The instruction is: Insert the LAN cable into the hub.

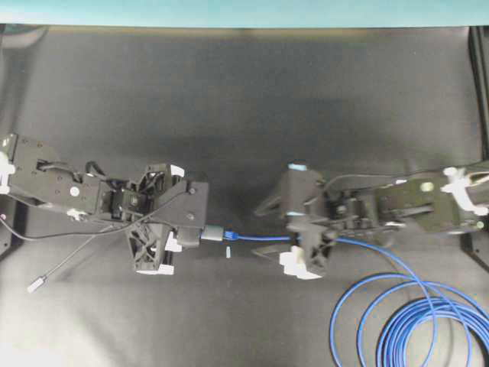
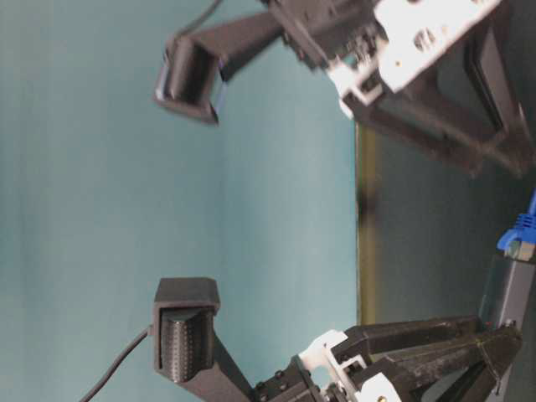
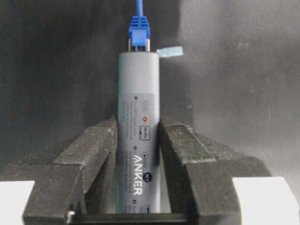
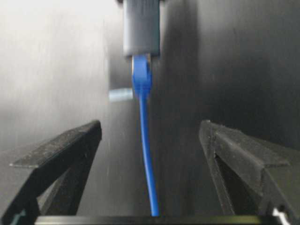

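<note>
Left wrist view only: Anker hub [image 3: 138, 136] clamped in left end effector [image 3: 138, 154], LAN cable [image 3: 139, 28] plugged in; right end effector [image 4: 150, 136] wide open, empty

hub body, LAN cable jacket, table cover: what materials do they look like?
Hub: looks like matte grey anodised metal, smooth with a soft even sheen and printed white lettering; could be coated plastic.
LAN cable: glossy blue plastic jacket, flexing in loops, with a moulded blue plastic boot at the plug.
Table cover: dark, dull, finely grained, likely fabric or felt-like mat.
</note>
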Controlling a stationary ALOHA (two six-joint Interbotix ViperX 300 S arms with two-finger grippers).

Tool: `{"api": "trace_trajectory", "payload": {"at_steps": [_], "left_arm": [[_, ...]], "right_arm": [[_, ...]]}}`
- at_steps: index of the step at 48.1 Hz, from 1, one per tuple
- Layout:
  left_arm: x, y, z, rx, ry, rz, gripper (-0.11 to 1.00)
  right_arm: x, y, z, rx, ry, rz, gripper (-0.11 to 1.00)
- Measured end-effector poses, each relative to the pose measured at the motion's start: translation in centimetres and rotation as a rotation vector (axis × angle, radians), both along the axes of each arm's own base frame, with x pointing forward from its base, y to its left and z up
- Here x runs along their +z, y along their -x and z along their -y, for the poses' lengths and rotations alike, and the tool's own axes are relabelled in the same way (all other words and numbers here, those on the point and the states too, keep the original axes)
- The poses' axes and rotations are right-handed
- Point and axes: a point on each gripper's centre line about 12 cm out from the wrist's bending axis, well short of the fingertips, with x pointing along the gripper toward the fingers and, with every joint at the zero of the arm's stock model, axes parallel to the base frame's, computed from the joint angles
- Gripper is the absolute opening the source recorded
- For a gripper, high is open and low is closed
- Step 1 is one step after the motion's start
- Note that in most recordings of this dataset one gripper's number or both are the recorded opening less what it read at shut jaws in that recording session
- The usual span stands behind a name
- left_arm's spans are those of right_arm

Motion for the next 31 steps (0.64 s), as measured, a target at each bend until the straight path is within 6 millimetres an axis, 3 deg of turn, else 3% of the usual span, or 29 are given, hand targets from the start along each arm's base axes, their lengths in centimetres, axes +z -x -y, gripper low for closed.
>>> {"api": "trace_trajectory", "payload": {"at_steps": [14,25,31], "left_arm": [[0.0,0.0,-0.3,0.02,0.011,-0.002,0.29],[0.1,-0.1,-0.7,0.035,0.019,0.01,0.85],[0.4,0.2,-0.6,0.033,0.019,0.015,0.83]], "right_arm": [[0.7,3.2,0.3,-0.025,-0.036,-0.004,0.82],[1.2,5.5,0.5,-0.028,-0.04,0.005,0.82],[1.7,6.7,0.7,-0.028,-0.041,0.014,0.82]]}}
